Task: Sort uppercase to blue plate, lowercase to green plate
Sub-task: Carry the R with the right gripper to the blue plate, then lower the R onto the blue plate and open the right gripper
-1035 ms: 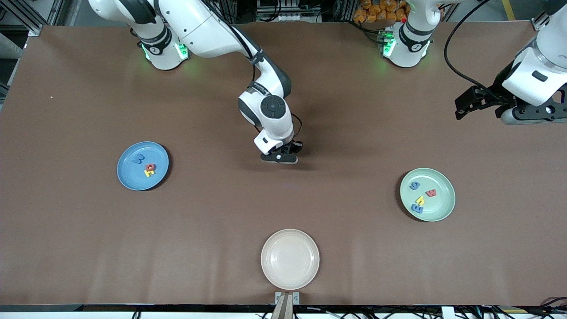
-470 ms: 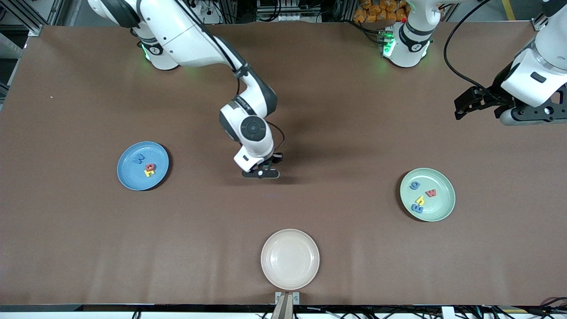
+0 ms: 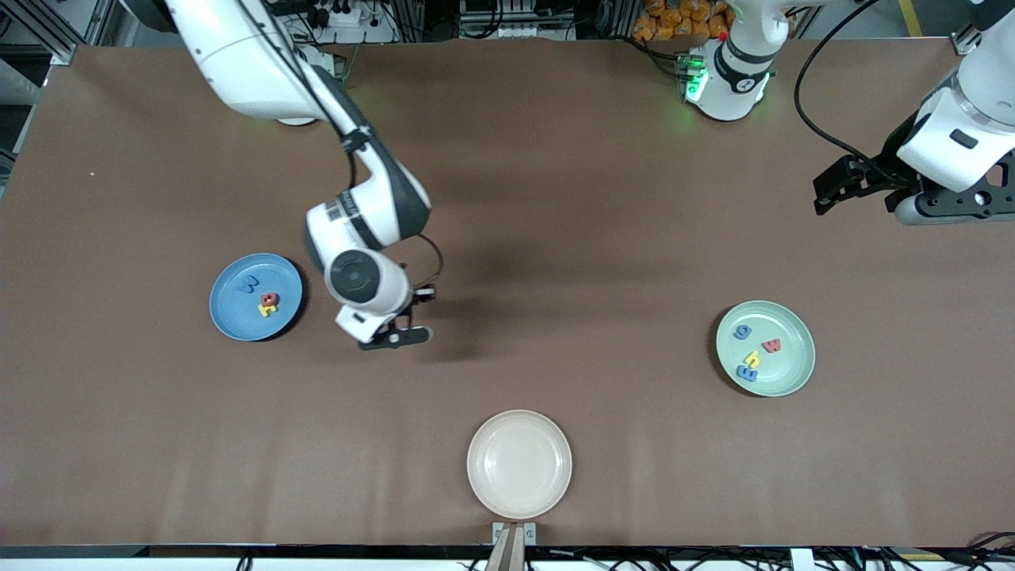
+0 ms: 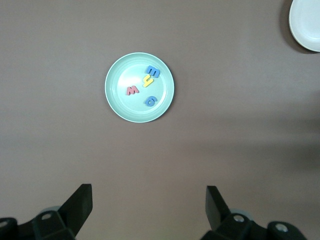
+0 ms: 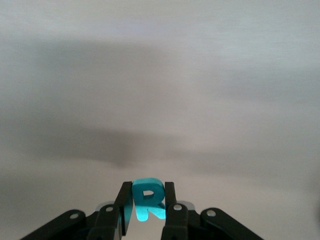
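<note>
Pinched between the fingers of the right gripper (image 5: 145, 210) is the teal-green R (image 5: 146, 198), carried above bare desk (image 3: 555, 198) beside the blue plate (image 3: 234, 317), where a blue letter (image 3: 248, 285), red Q (image 3: 270, 299) and yellow H (image 3: 267, 309) lie. Four lowercase letters (image 4: 145, 85) are seen on the green plate (image 4: 117, 100). The left gripper (image 4: 148, 212) is held waiting above the desk's left-arm end, fingers spread wide

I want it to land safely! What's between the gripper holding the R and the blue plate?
Front view: only bare brown table between the right gripper and blue plate.
</note>
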{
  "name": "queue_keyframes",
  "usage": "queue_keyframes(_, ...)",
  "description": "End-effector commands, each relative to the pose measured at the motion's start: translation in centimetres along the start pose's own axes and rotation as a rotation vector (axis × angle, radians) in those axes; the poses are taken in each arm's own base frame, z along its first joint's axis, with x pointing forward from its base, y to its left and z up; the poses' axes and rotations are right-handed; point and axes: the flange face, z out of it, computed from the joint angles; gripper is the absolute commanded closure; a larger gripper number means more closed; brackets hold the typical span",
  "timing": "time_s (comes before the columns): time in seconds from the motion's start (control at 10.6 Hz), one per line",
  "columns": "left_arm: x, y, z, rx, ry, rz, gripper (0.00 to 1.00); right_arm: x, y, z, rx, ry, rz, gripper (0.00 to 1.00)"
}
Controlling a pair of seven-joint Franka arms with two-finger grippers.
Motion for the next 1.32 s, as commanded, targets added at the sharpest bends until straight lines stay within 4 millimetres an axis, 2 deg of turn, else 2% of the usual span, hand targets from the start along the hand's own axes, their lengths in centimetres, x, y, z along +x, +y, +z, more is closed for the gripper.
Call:
queue_keyframes(0.0, -0.4, -0.2, -0.5, -0.019, 0.012, 0.014, 0.00, -0.1, 6.7, -0.8, 0.019, -0.067, -0.075, 0.70)
queue_keyframes(0.19, -0.3, -0.2, -0.4, -0.020, 0.017, 0.014, 0.00, -0.2, 13.4, -0.7, 0.021, -0.124, -0.142, 0.68)
queue_keyframes(0.28, -0.3, -0.2, -0.4, -0.020, 0.017, 0.014, 0.00, -0.6, 16.1, -0.5, 0.017, -0.142, -0.175, 0.69)
queue_keyframes(0.47, -0.3, -0.2, -0.4, -0.020, 0.018, 0.014, 0.00, -1.0, 20.5, -0.7, 0.011, -0.146, -0.238, 0.69)
queue_keyframes(0.66, -0.3, -0.4, -0.5, -0.020, 0.020, 0.009, 0.00, -0.9, 25.0, 0.4, 0.017, -0.133, -0.303, 0.69)
queue_keyframes(0.94, -0.3, -0.7, -0.5, -0.023, 0.020, 0.003, 0.00, -2.5, 27.5, 4.4, 0.045, -0.158, -0.351, 0.67)
queue_keyframes(1.03, -0.2, -0.7, -0.4, -0.023, 0.018, 0.004, 0.00, -3.2, 27.8, 5.4, 0.057, -0.178, -0.352, 0.67)
queue_keyframes(1.22, -0.2, -0.7, -0.4, -0.023, 0.018, 0.003, 0.00, -3.5, 28.2, 6.2, 0.083, -0.172, -0.331, 0.67)
